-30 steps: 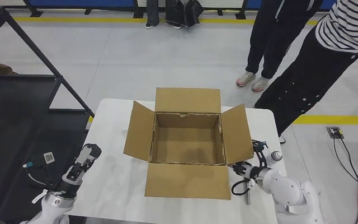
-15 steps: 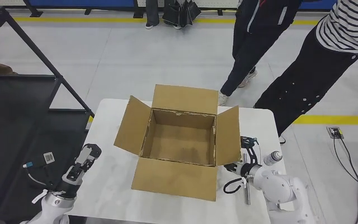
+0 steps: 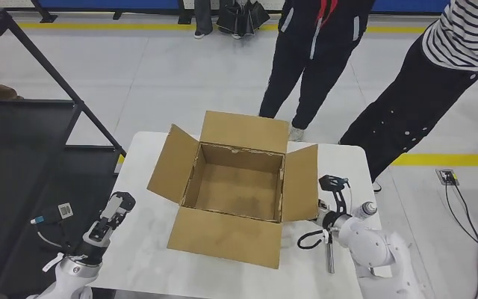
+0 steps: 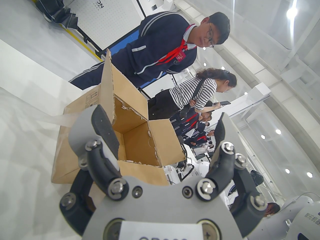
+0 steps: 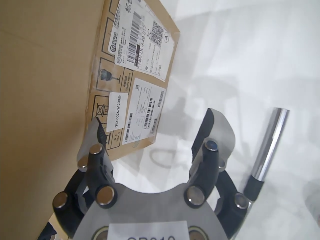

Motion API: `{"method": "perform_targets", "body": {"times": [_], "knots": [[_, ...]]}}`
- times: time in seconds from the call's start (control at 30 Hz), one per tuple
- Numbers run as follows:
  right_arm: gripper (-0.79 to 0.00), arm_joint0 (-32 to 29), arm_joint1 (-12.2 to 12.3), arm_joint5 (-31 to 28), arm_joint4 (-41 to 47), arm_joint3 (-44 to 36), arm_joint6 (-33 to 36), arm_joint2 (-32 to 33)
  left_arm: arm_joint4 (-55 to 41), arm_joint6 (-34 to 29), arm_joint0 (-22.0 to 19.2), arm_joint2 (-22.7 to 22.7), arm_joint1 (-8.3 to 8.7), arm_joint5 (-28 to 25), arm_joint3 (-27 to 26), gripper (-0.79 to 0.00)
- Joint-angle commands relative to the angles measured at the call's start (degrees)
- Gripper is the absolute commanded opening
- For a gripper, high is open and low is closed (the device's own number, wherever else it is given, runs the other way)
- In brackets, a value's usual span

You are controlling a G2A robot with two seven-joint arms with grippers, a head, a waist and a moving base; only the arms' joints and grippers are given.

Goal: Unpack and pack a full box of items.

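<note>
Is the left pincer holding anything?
No, the left pincer is spread open with nothing in it; the box stands beyond it.

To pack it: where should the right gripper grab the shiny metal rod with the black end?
Across its bare middle, from above: the shiny metal rod lies flat on the white table, apart from the cardboard box, leaving the right gripper room to straddle it.

Barcoded shipping labels on box
</note>
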Motion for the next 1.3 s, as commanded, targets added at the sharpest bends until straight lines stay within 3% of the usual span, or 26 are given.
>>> {"method": "perform_targets", "body": {"times": [0.0,0.23,0.6,0.77,1.03,1.27], "knots": [[0.000,-2.9,0.4,0.7,-1.5,-4.2,-0.7,1.9,0.0,0.0,0.0,0.0,0.00,0.0,0.0,0.000],[0.000,-14.0,1.2,2.7,-3.8,-18.6,-5.3,8.9,0.0,0.0,0.0,0.0,0.00,0.0,0.0,0.000],[0.000,-14.5,1.2,3.0,-4.2,-19.0,-5.8,9.1,0.0,0.0,0.0,0.0,0.00,0.0,0.0,0.000],[0.000,-17.1,1.4,0.6,-0.5,-19.0,-11.3,12.2,0.0,0.0,0.0,0.0,0.00,0.0,0.0,0.000],[0.000,-20.1,3.1,-12.7,-4.8,-19.3,-0.5,14.6,0.0,0.0,0.0,0.0,0.00,0.0,0.0,0.000],[0.000,-18.1,3.9,-14.8,-16.1,-16.7,5.7,9.9,0.0,0.0,0.0,0.0,0.00,0.0,0.0,0.000]]}}
